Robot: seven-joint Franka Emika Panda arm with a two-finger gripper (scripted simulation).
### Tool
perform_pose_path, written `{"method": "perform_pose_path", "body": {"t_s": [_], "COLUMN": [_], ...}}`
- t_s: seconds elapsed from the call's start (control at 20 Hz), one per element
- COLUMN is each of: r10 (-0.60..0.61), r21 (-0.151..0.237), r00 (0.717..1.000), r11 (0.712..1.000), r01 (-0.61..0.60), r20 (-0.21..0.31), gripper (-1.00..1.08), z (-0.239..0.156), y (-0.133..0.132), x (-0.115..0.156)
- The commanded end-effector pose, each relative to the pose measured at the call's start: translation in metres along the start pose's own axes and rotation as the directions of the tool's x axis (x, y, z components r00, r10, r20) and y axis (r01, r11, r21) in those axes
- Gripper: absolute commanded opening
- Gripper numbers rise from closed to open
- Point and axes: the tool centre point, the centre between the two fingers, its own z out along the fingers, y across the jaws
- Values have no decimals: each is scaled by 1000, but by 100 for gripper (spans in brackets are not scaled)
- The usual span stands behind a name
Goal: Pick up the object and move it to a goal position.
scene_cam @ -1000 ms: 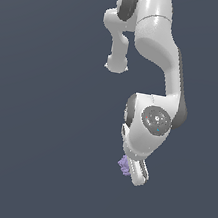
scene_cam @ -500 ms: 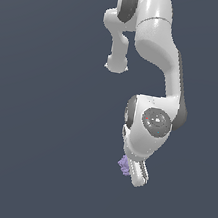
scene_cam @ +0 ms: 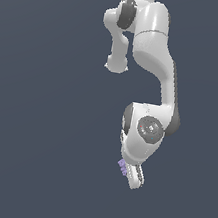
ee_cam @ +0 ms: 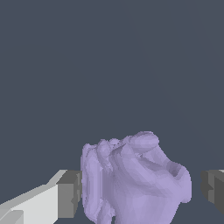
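In the wrist view the object (ee_cam: 135, 179), a pale purple knobbly blob, sits between my gripper's (ee_cam: 142, 194) two grey pads. One pad (ee_cam: 69, 194) is right against its side. The other pad (ee_cam: 214, 189) stands apart from it with a narrow gap, so the gripper is open around the object. In the exterior view the white arm hangs down, and the object (scene_cam: 122, 167) shows as a tiny lavender speck at the exterior view's left side of the gripper (scene_cam: 133, 175). The goal position carries no mark in either view.
Only a plain dark grey-blue background surrounds the arm (scene_cam: 157, 48) in both views. No table edge, container or other object shows.
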Motion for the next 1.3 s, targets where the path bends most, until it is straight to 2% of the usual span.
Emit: {"method": "perform_pose_path", "body": {"t_s": [0.0,0.2,0.25,0.7,1.25], "r10": [-1,-1,-1,-1,1], "r21": [-13,-13,-13,-13,-9], "r00": [1000,1000,1000,1000,1000], "r11": [1000,1000,1000,1000,1000], "r01": [1,1,1,1,-1], "r20": [2,2,2,2,1], "gripper": [100,100,-100,-100,-100], "z": [13,11,11,11,-11], "y": [4,3,3,3,9], "x": [-2,-2,-2,-2,3]}}
